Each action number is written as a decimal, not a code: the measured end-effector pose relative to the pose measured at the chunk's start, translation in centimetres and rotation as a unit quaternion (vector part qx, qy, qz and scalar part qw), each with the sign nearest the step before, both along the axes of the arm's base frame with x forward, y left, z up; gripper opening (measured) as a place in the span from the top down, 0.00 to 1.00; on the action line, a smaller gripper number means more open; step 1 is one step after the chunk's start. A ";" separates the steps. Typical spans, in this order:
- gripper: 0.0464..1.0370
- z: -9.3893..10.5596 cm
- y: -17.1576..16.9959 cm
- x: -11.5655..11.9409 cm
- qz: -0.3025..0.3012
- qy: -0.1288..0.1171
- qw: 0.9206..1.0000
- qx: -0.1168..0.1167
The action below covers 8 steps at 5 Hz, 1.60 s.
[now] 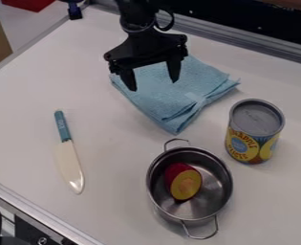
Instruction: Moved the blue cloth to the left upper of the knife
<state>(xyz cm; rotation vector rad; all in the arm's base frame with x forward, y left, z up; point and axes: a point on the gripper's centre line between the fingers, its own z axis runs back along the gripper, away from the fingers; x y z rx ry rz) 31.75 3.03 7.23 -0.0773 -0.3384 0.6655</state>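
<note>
My gripper (154, 85) hangs over the upper left part of the blue cloth (172, 98), its two fingers apart with nothing seen between them. The cloth lies folded and flat on the table at the upper middle, one corner pointing toward the pot. To the left lies the knife (68, 153), its teal handle toward the top and its pale blade pointing down. Whether the fingertips touch the cloth I cannot tell. The arm covers part of the cloth's upper left edge.
A metal pot (155, 196) with wire handles holds a red and yellow fruit piece (186, 184) at the lower middle. A pineapple can (253, 134) stands right of the cloth. Metal rails (242, 44) edge the white table (25, 129).
</note>
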 end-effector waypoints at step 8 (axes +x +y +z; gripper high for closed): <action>0.99 -5.8 0.0 6.3 -0.321 0.097 0.940 0.069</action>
